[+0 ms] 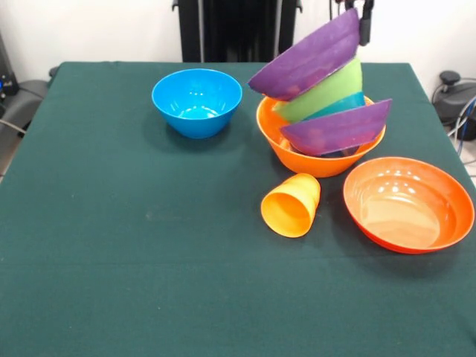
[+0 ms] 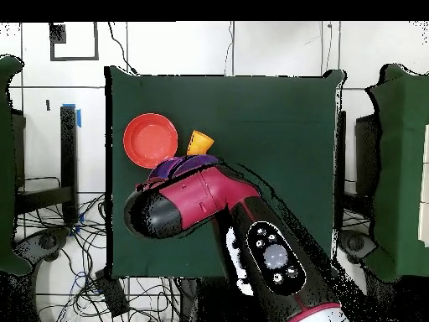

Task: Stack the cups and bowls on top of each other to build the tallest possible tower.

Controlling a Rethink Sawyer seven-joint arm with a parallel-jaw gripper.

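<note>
Four bowls are leaning steeply inside the large orange bowl on the green tabletop; the end effector is pinching the top purple bowl's rim. Jolted, they could spill onto the yellow-orange cup lying just in front.

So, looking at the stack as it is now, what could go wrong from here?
1. The top purple bowl sits steeply tilted on the green bowl; it may slide off when the tool at its upper edge lets go or moves.
2. The whole stack in the big orange bowl leans, so a nudge might tip it.
3. Falling bowls could hit the cup lying on its side and roll it away.
</note>
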